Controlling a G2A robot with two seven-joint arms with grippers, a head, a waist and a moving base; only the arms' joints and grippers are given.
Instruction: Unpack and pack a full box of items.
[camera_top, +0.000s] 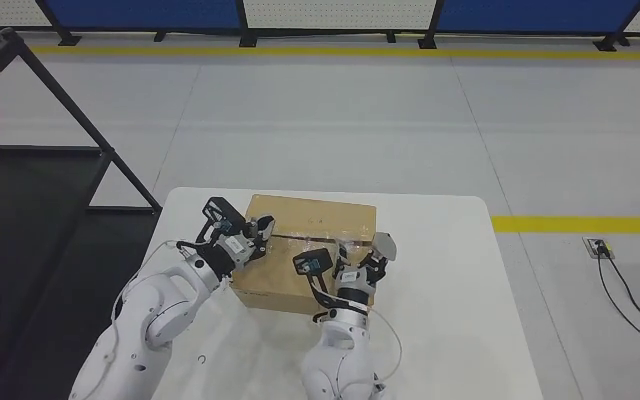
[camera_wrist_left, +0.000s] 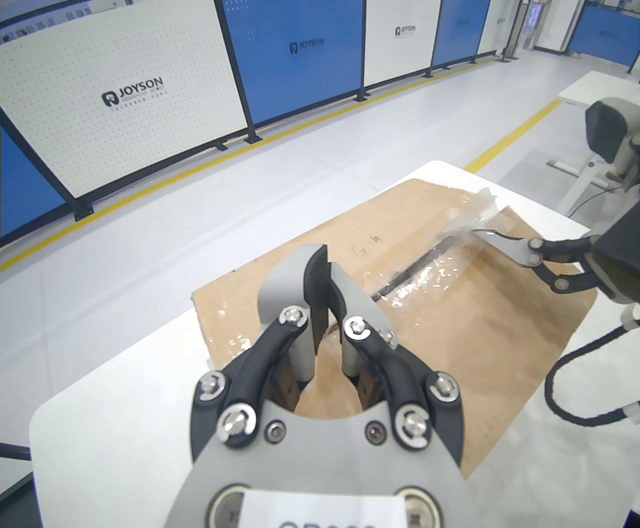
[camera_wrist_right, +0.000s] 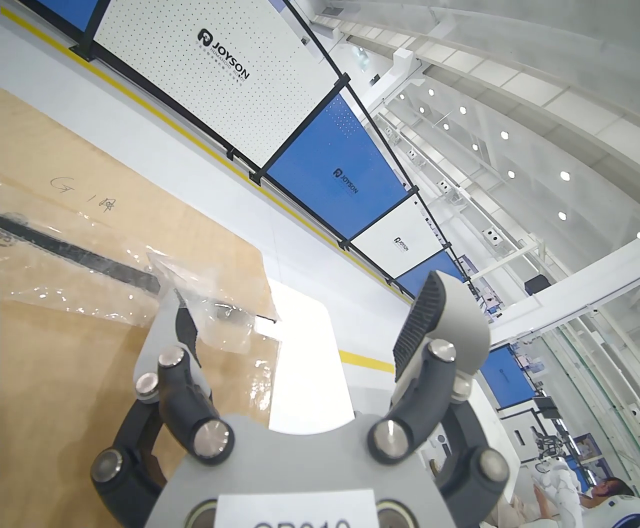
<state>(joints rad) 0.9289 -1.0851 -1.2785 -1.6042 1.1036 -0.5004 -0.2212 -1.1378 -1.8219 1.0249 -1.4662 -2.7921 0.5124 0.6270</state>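
Brown corrugated cardboard makes up the rectangular box (camera_top: 320, 215) (camera_wrist_left: 475, 325) (camera_wrist_right: 75, 375), which sits shut on the white table (camera_top: 440, 300), its flaps flat. A strip of clear, glossy, wrinkled packing tape (camera_top: 300, 238) (camera_wrist_left: 435, 265) (camera_wrist_right: 75, 280) runs along the box's centre seam, and the seam shows through it as a dark line. A few dark handwritten marks lie on the box's top beside the tape. At one end of the seam the tape's crumpled loose end (camera_wrist_left: 480, 205) (camera_wrist_right: 200, 290) stands up off the cardboard.

At that end of the box, the right grey-and-black gripper (camera_top: 365, 250) (camera_wrist_right: 305, 300) has its jaws spread wide. One finger (camera_wrist_left: 500, 240) rests at the lifted tape end on the box's top, and the other is raised clear beyond the box's edge. The left grey-and-black gripper (camera_top: 262, 228) (camera_wrist_left: 325, 270) hangs over the opposite end of the seam, jaws drawn almost together with only a slit between the pads. Nothing visible is between them.
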